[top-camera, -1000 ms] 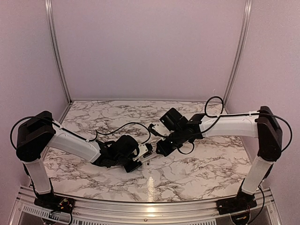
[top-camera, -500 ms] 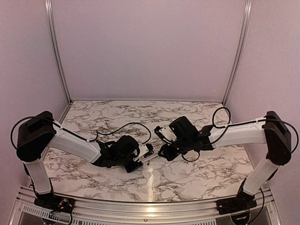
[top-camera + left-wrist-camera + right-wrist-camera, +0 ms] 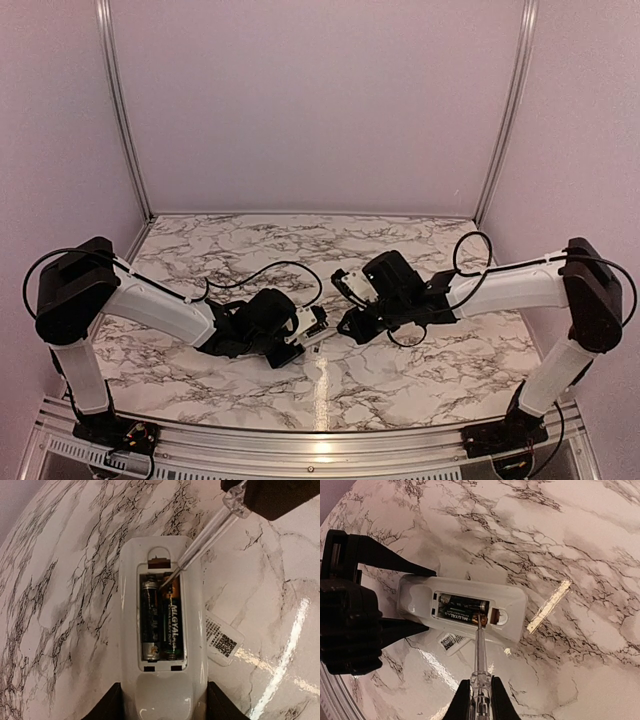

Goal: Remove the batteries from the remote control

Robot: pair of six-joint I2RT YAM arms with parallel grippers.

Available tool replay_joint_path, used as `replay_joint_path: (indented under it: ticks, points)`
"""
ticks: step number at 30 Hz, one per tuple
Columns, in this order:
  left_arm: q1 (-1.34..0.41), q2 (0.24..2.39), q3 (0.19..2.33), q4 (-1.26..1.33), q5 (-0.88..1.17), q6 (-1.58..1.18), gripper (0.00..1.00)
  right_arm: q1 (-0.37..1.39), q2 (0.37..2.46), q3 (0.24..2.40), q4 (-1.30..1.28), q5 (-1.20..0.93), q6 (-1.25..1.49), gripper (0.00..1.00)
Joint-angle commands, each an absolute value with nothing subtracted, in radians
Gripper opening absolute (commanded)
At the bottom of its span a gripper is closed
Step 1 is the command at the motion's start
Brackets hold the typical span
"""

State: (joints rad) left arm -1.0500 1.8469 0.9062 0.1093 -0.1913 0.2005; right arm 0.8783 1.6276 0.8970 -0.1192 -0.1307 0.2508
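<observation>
Left jaws: the left gripper (image 3: 430, 599) is part open, its 2 fingers clamped on the long sides of the remote control (image 3: 195, 620) at its near end.
Remote control: held lengthwise away from the left arm, recess face up, cover off. I cannot tell whether it rests on the table (image 3: 60, 580) or hangs just above it.
Batteries: the 2 batteries (image 3: 170, 625) lie side by side in the open recess, both seated. One carries green and gold print, the other is plain dark.
Screwdriver: the screwdriver (image 3: 480, 665) has a clear handle and a thin shaft. It slants down into the far end of the recess, its tip at the end of the printed battery.
Right jaws: the right gripper (image 3: 480, 700) is nearly closed on the screwdriver's handle.
White piece: a small white piece with a printed code (image 3: 222, 640) lies flat on the table, partly under the remote's edge.
Table: marble-patterned, with glare streaks beside the remote.
</observation>
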Motion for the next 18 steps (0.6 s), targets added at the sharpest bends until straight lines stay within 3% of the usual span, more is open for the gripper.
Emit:
replay_joint_path:
  ticks: [1, 18]
  points:
    - [-1.068, 1.868, 0.946, 0.166, -0.139, 0.218, 0.0, 0.877, 1.714, 0.966, -0.384, -0.09, 0.252, 0.0]
    - [-1.081, 1.855, 0.937, 0.17, -0.136, 0.23, 0.0, 0.868, 1.917, 1.353, -0.701, -0.064, 0.16, 0.0]
